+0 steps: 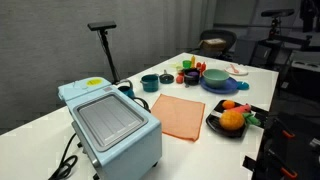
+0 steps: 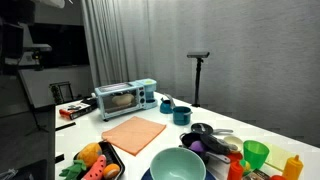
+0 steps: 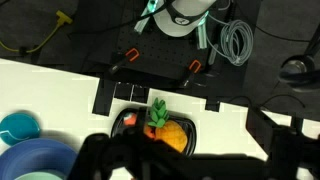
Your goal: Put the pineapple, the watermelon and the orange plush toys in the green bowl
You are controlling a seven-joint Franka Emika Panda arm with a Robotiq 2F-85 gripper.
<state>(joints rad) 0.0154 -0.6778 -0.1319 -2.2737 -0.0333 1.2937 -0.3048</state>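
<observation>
The pineapple [image 3: 170,132], yellow-orange with a green tuft, lies in a black tray [image 3: 122,116] off to one side of my gripper [image 3: 195,160]. The gripper is open, its dark fingers [image 3: 100,155] spread wide and nothing between them. A red patch of the watermelon [image 3: 129,120] peeks out at the tray's left end. In both exterior views the pineapple [image 1: 232,121] [image 2: 88,154] and watermelon [image 1: 244,107] [image 2: 101,169] share that tray, with the small orange [image 1: 228,104] beside them. The green bowl [image 1: 215,76] [image 2: 178,165] sits on a blue plate [image 1: 224,88], apart from the tray.
A pale blue toaster oven [image 1: 110,122] and an orange cloth [image 1: 178,115] fill the table's middle. Teal cups [image 1: 150,82] and small bottles [image 1: 193,59] stand near the plate. Beyond the table edge [image 3: 60,72] lie cables and clamps [image 3: 193,68] on the dark floor.
</observation>
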